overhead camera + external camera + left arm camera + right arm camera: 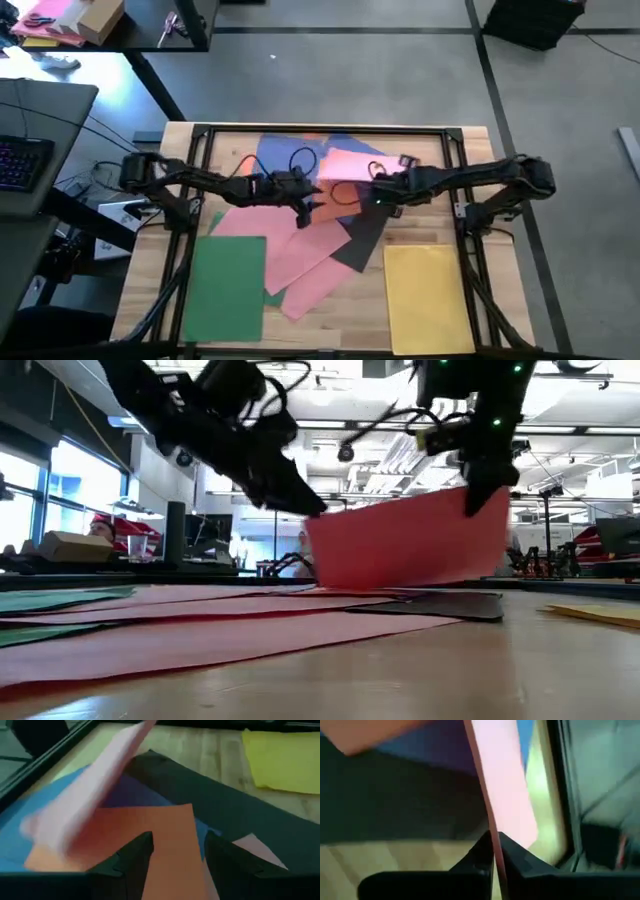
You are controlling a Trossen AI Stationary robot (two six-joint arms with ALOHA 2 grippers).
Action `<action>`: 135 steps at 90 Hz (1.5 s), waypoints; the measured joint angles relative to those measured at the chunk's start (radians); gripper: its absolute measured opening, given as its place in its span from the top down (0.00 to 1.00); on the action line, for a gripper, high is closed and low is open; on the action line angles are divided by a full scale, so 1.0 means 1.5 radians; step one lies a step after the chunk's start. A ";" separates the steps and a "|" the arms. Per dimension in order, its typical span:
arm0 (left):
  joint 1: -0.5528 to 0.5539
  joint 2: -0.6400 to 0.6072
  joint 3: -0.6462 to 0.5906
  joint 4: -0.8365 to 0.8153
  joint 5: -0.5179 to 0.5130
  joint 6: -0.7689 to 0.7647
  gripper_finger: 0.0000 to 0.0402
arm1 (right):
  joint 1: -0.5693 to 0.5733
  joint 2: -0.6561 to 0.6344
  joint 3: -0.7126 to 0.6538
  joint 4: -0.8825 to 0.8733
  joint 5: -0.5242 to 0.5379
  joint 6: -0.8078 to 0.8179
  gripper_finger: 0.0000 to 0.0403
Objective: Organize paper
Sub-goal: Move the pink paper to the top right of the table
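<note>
With green sheets (226, 287) and yellow sheets (428, 297) stacked, the right end effector (495, 851) is pinching a pink sheet (405, 544) from the unsorted pile (310, 215); the left end effector (175, 851) is hovering spread.

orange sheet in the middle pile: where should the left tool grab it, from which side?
Probably the orange sheet's near edge, just ahead of the left tool, whose fingers are open. That edge lies bare on top of the blue sheet. Farther in, the lifted pink sheet, pinched by the right tool, overhangs it, so come in low from the left arm's side.
</note>
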 joint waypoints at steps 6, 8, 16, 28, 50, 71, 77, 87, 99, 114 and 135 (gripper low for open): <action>0.002 0.041 0.007 0.040 0.002 -0.017 0.58 | 0.000 -0.007 0.000 -0.046 -0.023 0.076 1.00; 0.003 0.057 0.014 0.043 0.002 -0.022 0.58 | 0.001 -0.007 0.000 -0.060 -0.035 0.102 1.00; 0.006 0.110 0.050 0.032 0.003 -0.032 0.58 | 0.001 -0.005 0.000 -0.104 -0.104 0.189 1.00; 0.011 0.181 0.116 0.004 0.004 -0.032 0.58 | 0.015 0.004 -0.001 -0.092 -0.201 0.258 1.00; 0.033 0.258 0.207 -0.121 -0.042 -0.032 0.58 | 0.027 0.045 -0.051 0.083 -0.342 0.284 1.00; 0.045 0.237 0.217 -0.260 -0.106 -0.044 0.58 | 0.028 0.074 -0.133 0.345 -0.367 0.331 1.00; 0.045 0.233 0.216 -0.284 -0.108 -0.048 0.58 | 0.028 0.074 -0.148 0.394 -0.350 0.353 1.00; 0.045 0.224 0.216 -0.318 -0.109 -0.057 0.58 | 0.028 0.074 -0.168 0.428 -0.308 0.388 1.00; 0.045 0.215 0.215 -0.354 -0.119 -0.068 0.58 | 0.022 0.074 -0.201 0.419 -0.255 0.451 1.00; 0.045 0.199 0.214 -0.375 -0.128 -0.068 0.58 | 0.034 0.070 -0.248 0.433 -0.260 0.557 1.00; 0.045 0.195 0.213 -0.378 -0.129 -0.061 0.58 | 0.072 0.076 -0.227 0.515 -0.249 0.589 1.00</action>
